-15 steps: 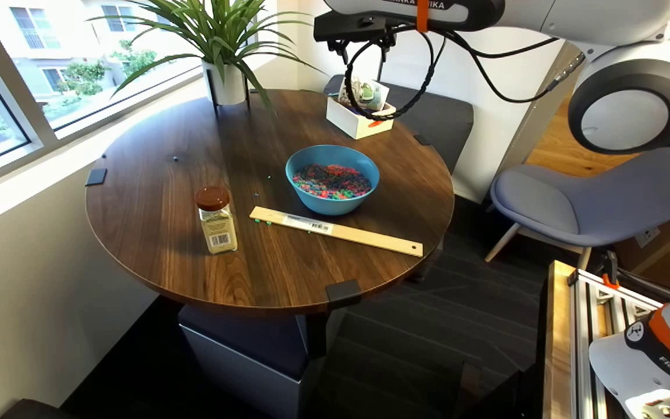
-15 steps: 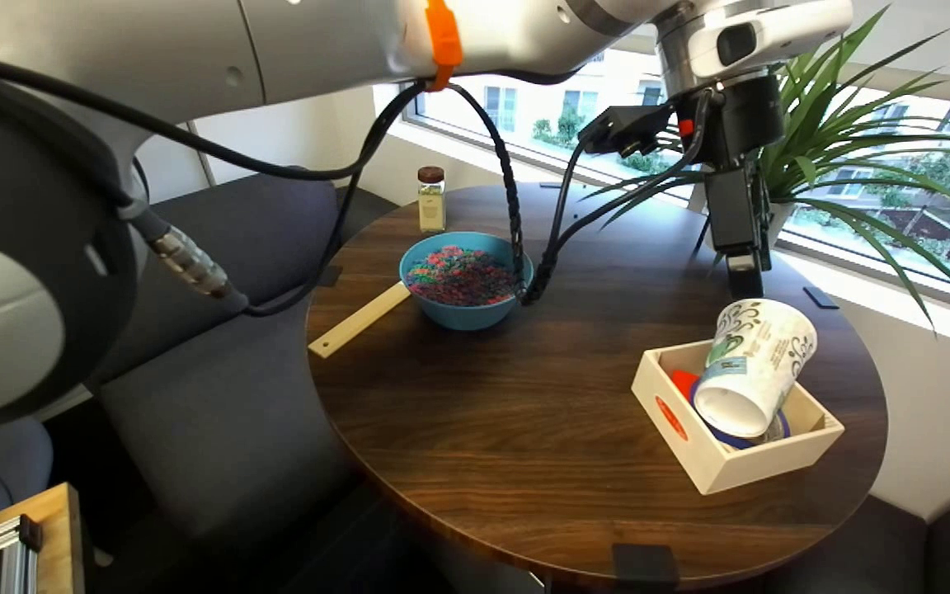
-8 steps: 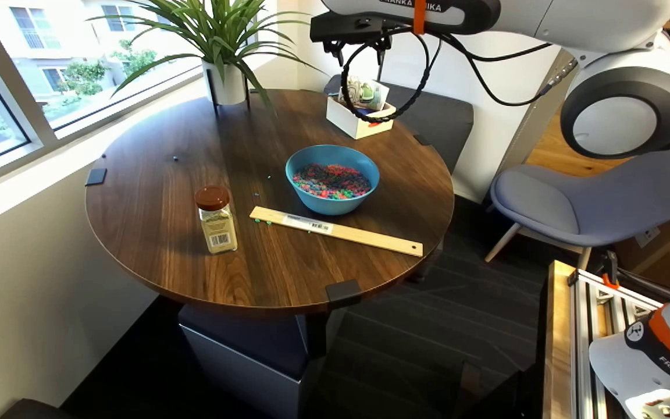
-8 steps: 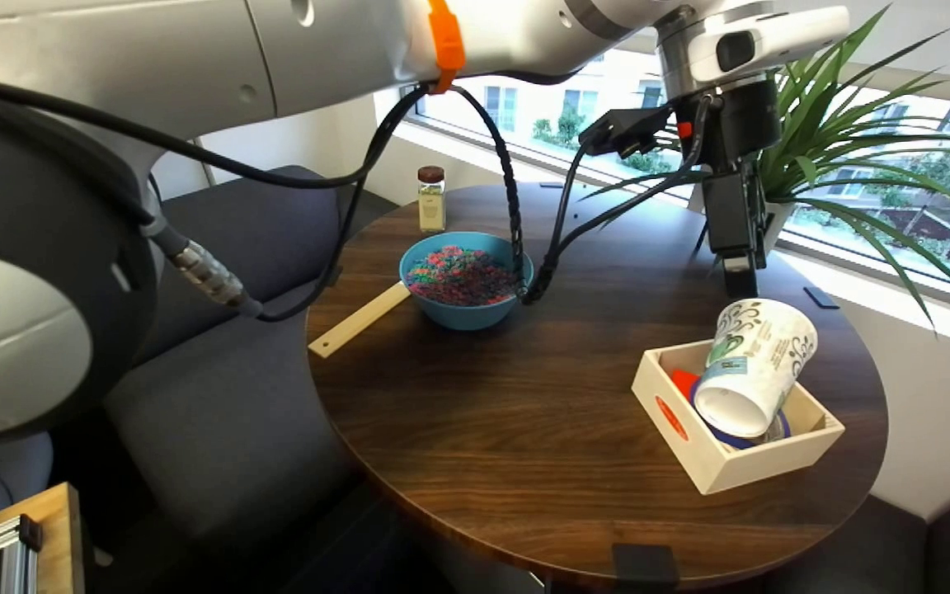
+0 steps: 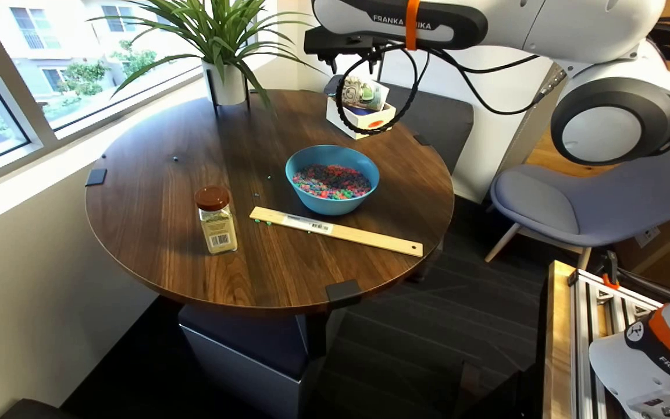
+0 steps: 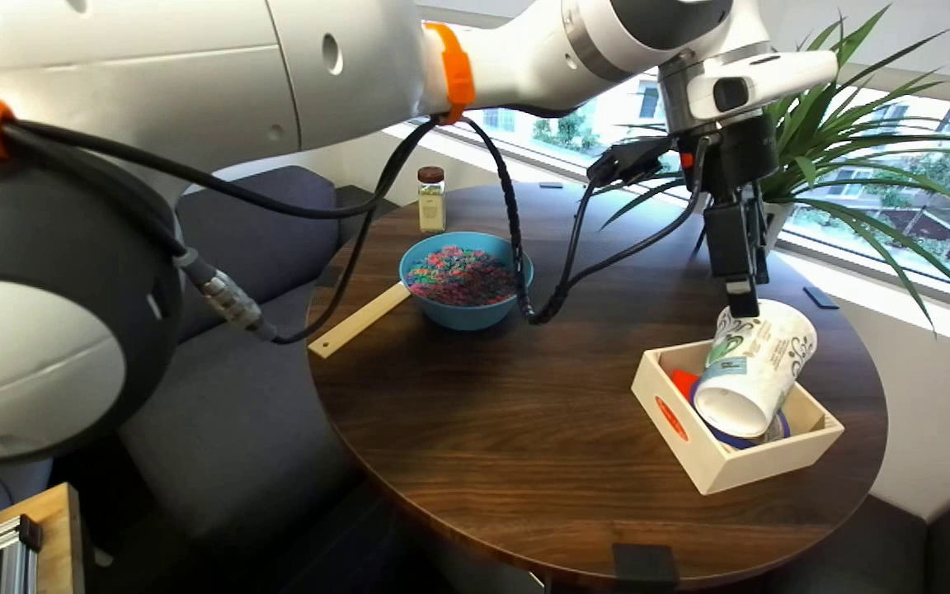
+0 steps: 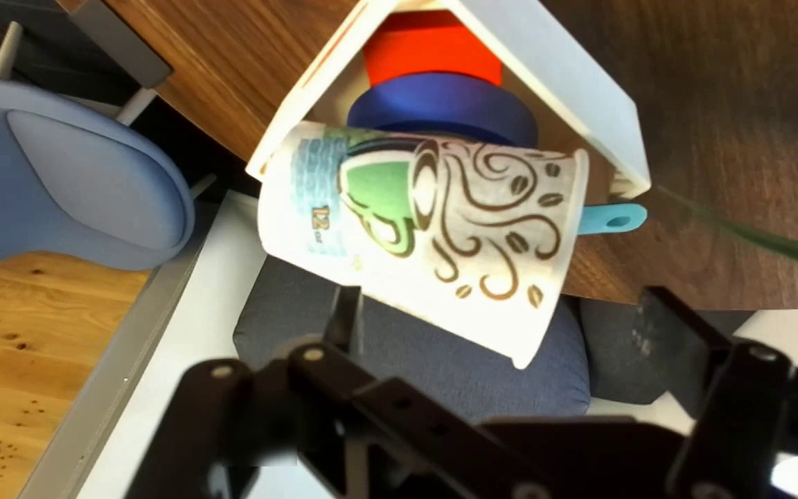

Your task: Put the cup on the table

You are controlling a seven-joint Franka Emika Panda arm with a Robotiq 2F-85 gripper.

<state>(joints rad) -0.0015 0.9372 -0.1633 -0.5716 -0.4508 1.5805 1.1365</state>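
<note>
I find the printed paper cup [image 6: 759, 361] lying tilted in the wooden box [image 6: 772, 464] on the tabletop [image 6: 508, 429]. End effector [image 7: 510, 322] close by, jaws spread; contact I cannot confirm. Farther off: blue bowl [image 5: 330, 206], wooden strip [image 5: 364, 237], brown-lidded jar [image 5: 217, 224].

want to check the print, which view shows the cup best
The wrist view: the cup looks largest there, its green mug drawing clear. In both exterior views it is smaller, leaning in the wooden box; in an exterior view its base faces the camera, in an exterior view a cable crosses its edge.
</note>
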